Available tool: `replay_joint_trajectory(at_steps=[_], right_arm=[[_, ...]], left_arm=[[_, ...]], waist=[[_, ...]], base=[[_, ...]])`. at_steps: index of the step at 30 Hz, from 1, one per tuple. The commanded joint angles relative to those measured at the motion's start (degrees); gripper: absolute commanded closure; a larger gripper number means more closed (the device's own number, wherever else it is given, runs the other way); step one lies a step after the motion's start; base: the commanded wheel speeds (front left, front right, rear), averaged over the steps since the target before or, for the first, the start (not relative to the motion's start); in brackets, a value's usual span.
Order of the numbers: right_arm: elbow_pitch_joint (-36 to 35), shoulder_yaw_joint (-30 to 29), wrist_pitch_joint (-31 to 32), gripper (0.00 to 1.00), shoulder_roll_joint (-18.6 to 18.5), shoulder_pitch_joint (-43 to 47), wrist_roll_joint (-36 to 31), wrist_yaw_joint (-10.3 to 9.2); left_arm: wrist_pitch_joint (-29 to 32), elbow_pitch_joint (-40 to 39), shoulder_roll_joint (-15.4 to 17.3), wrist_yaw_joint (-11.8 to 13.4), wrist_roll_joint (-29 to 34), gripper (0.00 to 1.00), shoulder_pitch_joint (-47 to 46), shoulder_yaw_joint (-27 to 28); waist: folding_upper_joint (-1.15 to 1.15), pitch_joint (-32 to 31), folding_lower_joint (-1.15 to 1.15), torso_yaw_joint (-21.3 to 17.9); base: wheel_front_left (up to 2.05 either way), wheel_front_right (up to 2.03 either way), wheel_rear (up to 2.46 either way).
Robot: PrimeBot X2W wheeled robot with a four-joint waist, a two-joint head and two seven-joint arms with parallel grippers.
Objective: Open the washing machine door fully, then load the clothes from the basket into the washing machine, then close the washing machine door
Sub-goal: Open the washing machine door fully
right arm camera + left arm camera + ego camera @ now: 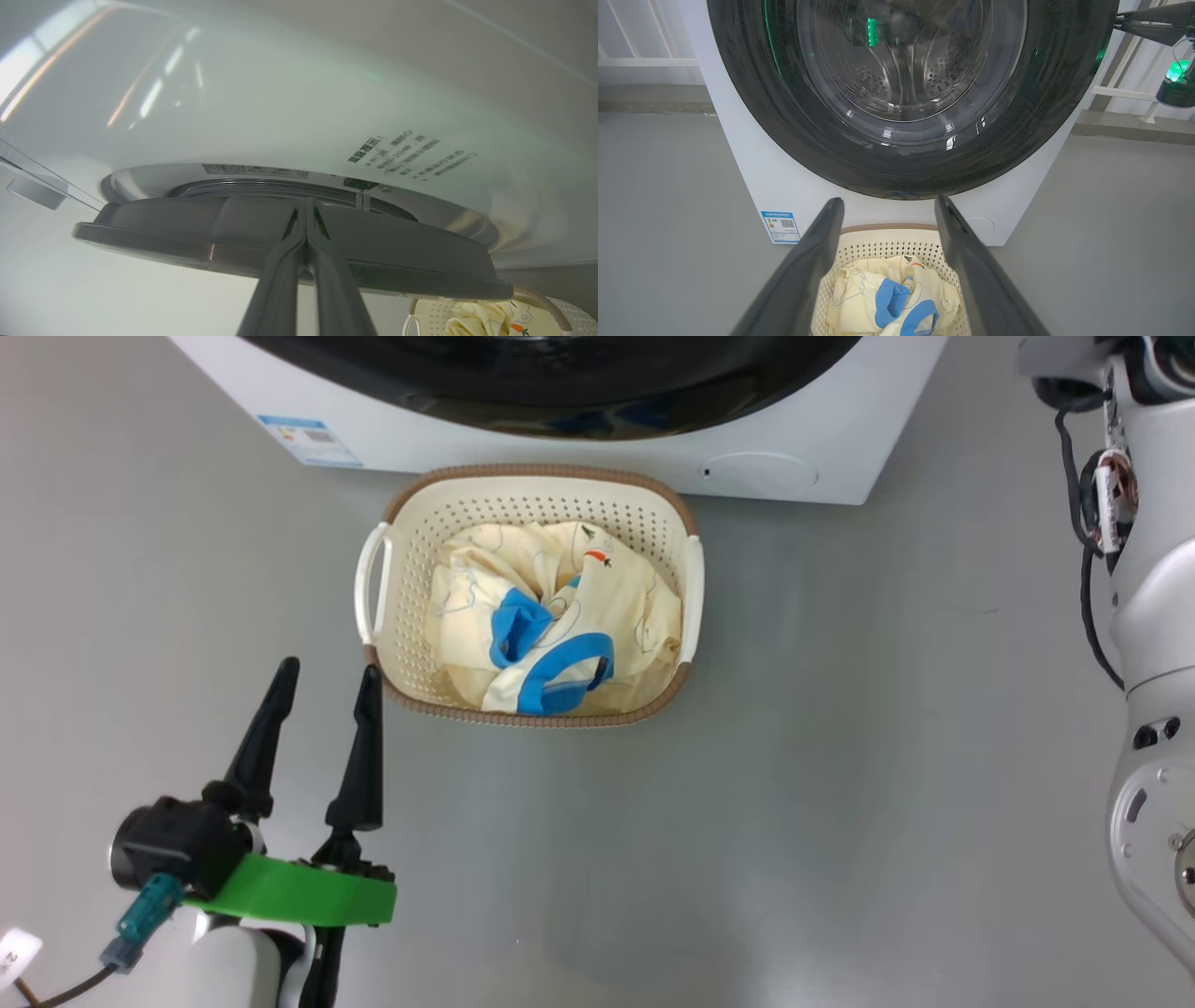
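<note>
The washing machine (560, 453) stands at the top of the head view, and its black-rimmed door (560, 383) faces me. On the floor just in front sits the basket (532, 719) with the cream-yellow, blue-trimmed clothes (551, 616) piled in it. My left gripper (325, 677) hovers open and empty to the basket's left. In its wrist view, the left gripper (887, 203) frames the clothes (859, 289) below the door (752, 93). My right gripper (306, 205) is shut, its tips against the edge of the door (163, 228), which stands slightly off the machine front (233, 116).
Grey floor lies open to the left and right of the basket. A blue label (308, 439) and a round flap (758, 474) sit low on the machine front. My right arm's pale forearm (1153, 616) rises along the right edge. A white railing (644, 60) runs behind the machine.
</note>
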Motion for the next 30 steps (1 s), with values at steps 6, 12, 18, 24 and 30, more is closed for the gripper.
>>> replay_joint_trajectory(at_steps=[6, 12, 18, 24, 30], right_arm=[[-0.2, -0.8, -1.8, 1.00, 1.9, -4.6, -3.1, 0.10], [-0.4, -1.3, -2.9, 1.00, 2.5, -5.7, -4.9, 0.10], [0.3, -1.1, -1.9, 1.00, 3.0, -5.8, -6.2, 0.10], [0.6, 0.2, 2.5, 1.00, 3.5, -5.4, -6.9, 0.10], [-2.1, 3.2, 8.1, 1.00, 3.8, -2.8, -6.5, 0.10]], left_arm=[[-0.5, -1.2, 1.0, -0.2, -1.0, 0.00, -1.6, 1.3], [-0.5, -0.9, 0.8, -0.2, -1.2, 0.00, -2.5, 0.8], [-0.5, -0.5, 0.4, -0.2, -1.3, 0.00, -2.8, 0.7], [-0.5, -0.5, 0.2, -0.2, -1.2, 0.00, -2.8, 1.2], [-0.5, -0.8, 0.1, -0.2, -0.9, 0.00, -3.0, 1.6]], waist=[[0.00, 2.3, 0.00, 2.3], [0.00, 3.0, 0.00, 3.4], [0.00, 3.1, 0.00, 3.9], [0.00, 3.0, 0.00, 3.8], [0.00, 2.6, 0.00, 3.4]], base=[[0.00, 0.00, 0.00], [0.00, 0.00, 0.00], [0.00, 0.00, 0.00], [0.00, 0.00, 0.00], [0.00, 0.00, 0.00]])
